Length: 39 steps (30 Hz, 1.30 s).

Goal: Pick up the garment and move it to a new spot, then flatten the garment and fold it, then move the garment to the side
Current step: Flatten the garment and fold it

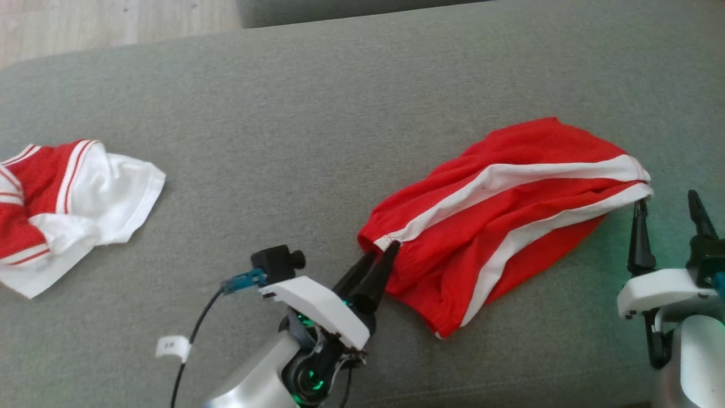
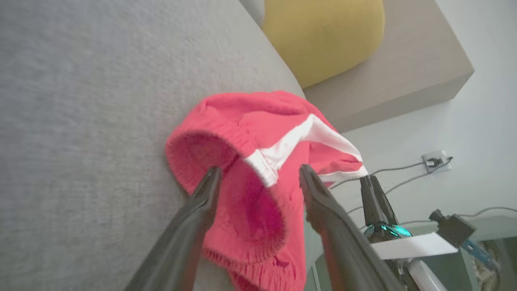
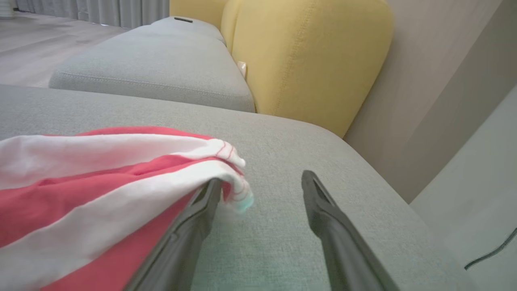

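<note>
The left gripper (image 2: 260, 171) has its two fingers spread. The elastic waistband (image 2: 202, 137) of the red shorts (image 1: 510, 215) sits in the gap between them, with nothing pinched. From the wrist view I cannot tell for sure whether the cloth brushes either finger.

The shorts run straight ahead of that gripper and away from it. Their long axis and white side stripes lead across the grey sofa cushion (image 1: 340, 113) to the right gripper (image 3: 261, 180). That gripper is also wide open. The hem corner (image 3: 234, 178) lies against the tip of its left-side finger, poking just into the gap, and only bare cushion lies in the rest of it.

So the shorts lie stretched from one gripper to the other. The waistband end is at the left gripper and the leg end is at the right gripper, each arm being nearest its own end. The shorts are rumpled and not yet flat.

I judge that the next pull to flatten them depends on this line. The left gripper need only close. The right gripper must first shift a little toward its own left to get more of the hem between its fingers.

A red-and-white shirt (image 1: 68, 204) lies well apart on the left gripper's outer side, away from the shorts.
</note>
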Motion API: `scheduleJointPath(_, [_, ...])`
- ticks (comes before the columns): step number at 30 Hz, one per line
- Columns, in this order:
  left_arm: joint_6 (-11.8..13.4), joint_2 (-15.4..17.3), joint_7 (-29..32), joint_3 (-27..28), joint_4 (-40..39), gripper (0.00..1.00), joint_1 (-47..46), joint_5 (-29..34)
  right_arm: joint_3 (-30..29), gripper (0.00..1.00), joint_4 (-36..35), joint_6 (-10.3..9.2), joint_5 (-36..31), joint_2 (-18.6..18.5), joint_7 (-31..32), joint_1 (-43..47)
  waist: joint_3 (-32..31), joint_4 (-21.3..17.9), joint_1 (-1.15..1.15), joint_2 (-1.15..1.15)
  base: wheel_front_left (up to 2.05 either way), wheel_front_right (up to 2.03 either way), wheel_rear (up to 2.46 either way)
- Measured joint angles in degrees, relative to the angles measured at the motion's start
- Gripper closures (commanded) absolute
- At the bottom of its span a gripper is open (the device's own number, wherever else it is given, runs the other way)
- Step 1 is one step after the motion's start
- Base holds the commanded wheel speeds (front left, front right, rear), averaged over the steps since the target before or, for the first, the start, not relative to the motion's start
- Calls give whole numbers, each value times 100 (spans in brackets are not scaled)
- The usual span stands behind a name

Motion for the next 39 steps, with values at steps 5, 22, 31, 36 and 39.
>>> scheduleJointPath(5, [-1, -9, -44, -254, 294, 12, -282, -122, 26, 0, -85, 0, 58, 0, 0, 4, 56, -99, 0, 0, 0, 0, 0])
scheduleJointPath(22, [-1, 937, -212, -913, -353, 100, -450, 124, -58, 0, -202, 0, 732, 2, 0, 358, -6, 95, 0, 0, 0, 0, 0])
scheduleJointPath(31, [56, 1658, -312, -699, -753, 100, -453, 457, 647, 0, 60, 0, 1958, 1, 0, 354, 70, 354, 0, 0, 0, 0, 0])
scheduleJointPath(36, [156, 1653, -354, -441, -784, 100, -453, 675, 1517, 0, 364, 0, 2502, -10, 19, 343, 134, 465, 0, 0, 0, 0, 0])
scheduleJointPath(39, [156, 1635, -354, -361, -793, 100, -450, 797, 1835, 0, 390, 0, 2559, -79, 116, 343, 159, 498, 0, 0, 0, 0, 0])
